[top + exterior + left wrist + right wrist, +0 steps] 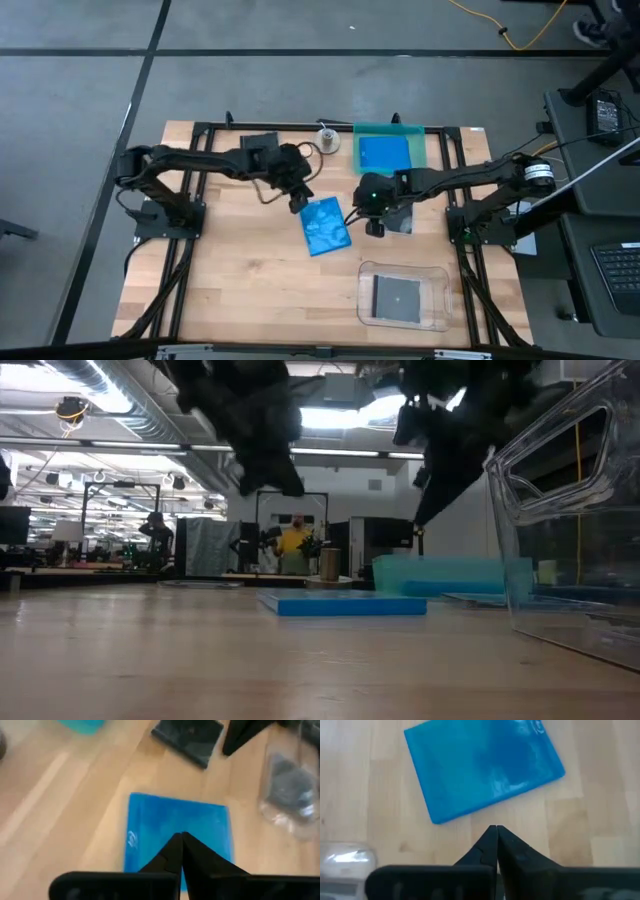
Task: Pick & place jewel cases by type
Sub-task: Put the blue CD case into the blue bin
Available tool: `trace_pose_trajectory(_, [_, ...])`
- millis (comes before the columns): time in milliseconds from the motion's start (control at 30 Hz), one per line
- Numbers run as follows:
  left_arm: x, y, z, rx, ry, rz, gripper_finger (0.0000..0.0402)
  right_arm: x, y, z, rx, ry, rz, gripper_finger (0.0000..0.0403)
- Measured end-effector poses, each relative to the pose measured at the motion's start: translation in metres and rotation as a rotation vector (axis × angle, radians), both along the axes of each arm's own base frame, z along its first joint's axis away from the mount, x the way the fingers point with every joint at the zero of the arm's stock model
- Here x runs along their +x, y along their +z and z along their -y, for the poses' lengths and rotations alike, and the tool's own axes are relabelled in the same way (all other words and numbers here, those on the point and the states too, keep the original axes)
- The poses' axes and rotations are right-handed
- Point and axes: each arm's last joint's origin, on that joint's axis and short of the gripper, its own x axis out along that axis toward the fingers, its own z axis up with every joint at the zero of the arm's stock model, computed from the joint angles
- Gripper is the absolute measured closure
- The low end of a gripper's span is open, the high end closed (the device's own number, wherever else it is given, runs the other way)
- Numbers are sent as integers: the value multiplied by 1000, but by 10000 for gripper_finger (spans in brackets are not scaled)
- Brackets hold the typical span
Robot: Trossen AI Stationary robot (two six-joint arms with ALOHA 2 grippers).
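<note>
One blue jewel case (325, 226) lies flat on the wooden table near its middle, also in the low view (340, 603). A second blue case (383, 153) lies in the teal tray (418, 135). A dark case (402, 222) lies on the table beside my right gripper, and another dark case (399, 297) lies in the clear tray (365, 300). My left gripper (181, 837) is shut and hovers over the loose blue case (200, 822). My right gripper (495, 829) is shut and hovers just off that case's (482, 765) right edge. A third dark case lies near the table's far edge, by my left arm.
A small metal cylinder (328, 139) stands at the table's far edge, left of the teal tray. The clear tray (575, 530) rises high near the right front. Bare wood spreads over the table's left and near parts. People stand in the room beyond (293, 542).
</note>
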Motion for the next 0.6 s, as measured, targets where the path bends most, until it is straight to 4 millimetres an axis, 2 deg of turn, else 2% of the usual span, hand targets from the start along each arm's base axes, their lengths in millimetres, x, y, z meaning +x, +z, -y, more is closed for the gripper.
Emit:
trace_pose_trajectory(67, [-6, 8, 6, -36, 89, 8, 398, 1, -15, 5, -7, 9, -27, 398])
trace_pose_trajectory(100, [-11, 5, 9, -53, 139, -17, 398, 3, -23, 8, -15, 17, -51, 398])
trace_pose_trajectory(200, [-21, -19, 17, -109, 308, -121, 398, 10, -43, 15, -26, 34, -105, 394])
trace_pose_trajectory(333, [-32, -44, 24, -207, 426, -167, 388, 20, -65, 16, 27, 80, -118, 396])
trace_pose_trajectory(433, [-39, -60, 31, -258, 469, -185, 360, 24, -77, 16, 53, 95, -124, 399])
trace_pose_trajectory(600, [-46, -83, 44, -389, 530, -128, 288, 29, -87, 16, 86, 113, -132, 394])
